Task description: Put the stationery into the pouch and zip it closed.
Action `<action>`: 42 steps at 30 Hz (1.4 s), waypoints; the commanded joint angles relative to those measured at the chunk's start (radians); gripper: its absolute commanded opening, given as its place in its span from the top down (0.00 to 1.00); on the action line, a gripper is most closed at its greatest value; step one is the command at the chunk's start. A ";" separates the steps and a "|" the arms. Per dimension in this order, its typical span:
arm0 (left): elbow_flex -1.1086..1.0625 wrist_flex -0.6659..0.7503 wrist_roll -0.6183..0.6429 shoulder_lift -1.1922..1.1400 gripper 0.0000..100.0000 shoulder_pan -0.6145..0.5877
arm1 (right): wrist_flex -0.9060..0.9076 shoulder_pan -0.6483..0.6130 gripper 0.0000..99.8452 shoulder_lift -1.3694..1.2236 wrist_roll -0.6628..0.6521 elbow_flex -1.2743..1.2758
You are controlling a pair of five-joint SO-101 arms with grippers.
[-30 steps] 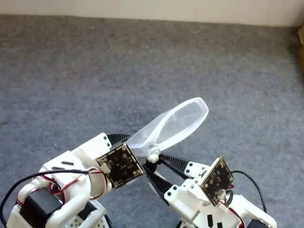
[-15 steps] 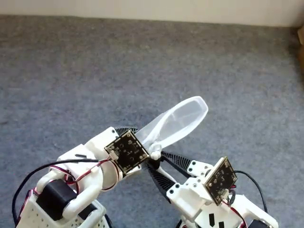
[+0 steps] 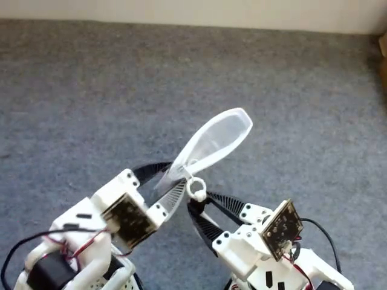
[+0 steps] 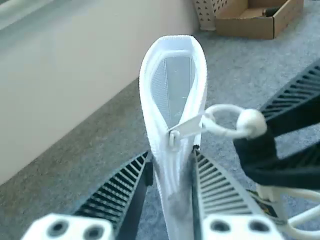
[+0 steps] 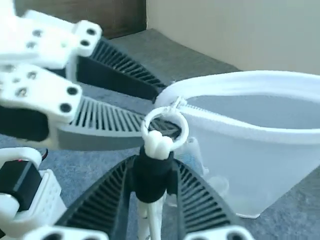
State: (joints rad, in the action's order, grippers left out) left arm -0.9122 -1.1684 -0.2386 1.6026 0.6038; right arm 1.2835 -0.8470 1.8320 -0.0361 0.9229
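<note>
A translucent white pouch is held up off the grey carpet, its mouth partly unzipped. My left gripper is closing on the pouch's near end; in the left wrist view the pouch stands between the ribbed fingers of the left gripper. The zip slider sits low on the zip. My right gripper is shut on the zip pull ring just beside it. In the right wrist view the ring rises from the right gripper, with the pouch behind. Faint shapes show through its wall.
Grey carpet covers the surface around both arms. A cardboard box lies far off by the pale wall. The two arms' fingers nearly touch at the pouch's near end.
The left arm has swung and risen a little. The pouch has tipped up and shifted left. The right gripper has stayed on the pull ring.
</note>
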 commanded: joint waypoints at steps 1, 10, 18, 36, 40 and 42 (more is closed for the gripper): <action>-0.070 0.026 0.012 0.119 0.88 0.012 | -0.050 0.035 1.00 0.002 0.023 -0.039; -0.094 0.028 0.006 0.128 0.99 0.012 | -0.070 0.036 1.00 0.001 0.057 -0.035; -0.156 0.043 0.011 0.128 0.99 0.012 | -0.101 0.039 1.00 0.004 0.057 -0.035; -0.160 -0.002 0.028 0.137 0.99 0.012 | -0.495 0.420 1.00 0.002 0.058 0.205; -0.160 -0.003 0.026 0.137 0.99 0.008 | -0.507 0.476 1.00 0.002 0.071 0.219; -0.160 -0.006 0.026 0.137 0.99 0.010 | -0.509 0.501 1.00 0.001 0.104 0.219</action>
State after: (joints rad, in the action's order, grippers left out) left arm -1.0687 -1.1347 -0.2202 1.7407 0.6038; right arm 0.8186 -0.4204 1.8320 0.0284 1.1485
